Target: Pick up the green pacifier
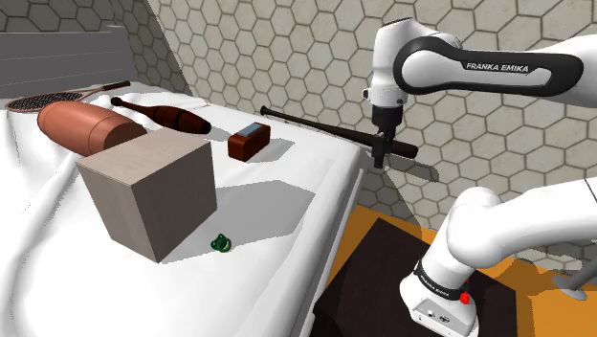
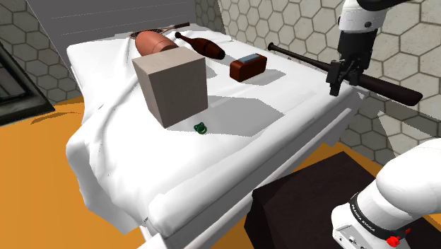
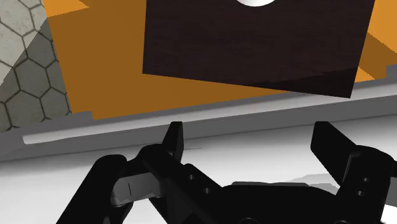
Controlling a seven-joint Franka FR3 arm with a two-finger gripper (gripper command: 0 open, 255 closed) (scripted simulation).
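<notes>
Pincer (image 3: 250, 135) agape, pacifier (image 1: 221, 244) seemingly well apart

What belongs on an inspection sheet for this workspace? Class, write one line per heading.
Surface: white sheet covering a bed-like top, wrinkled at the sides.
Job's things: green pacifier lies on the sheet beside the box's near corner, untouched.
Clutter: grey-beige box; brown block; dark bat; dark red club; brown cylinder; racket.
Grippers: gripper open, hovering over the bed's edge, far from the pacifier.
Cables: nothing seen.
Surroundings: hexagon-tiled wall, orange floor, dark stand.
</notes>
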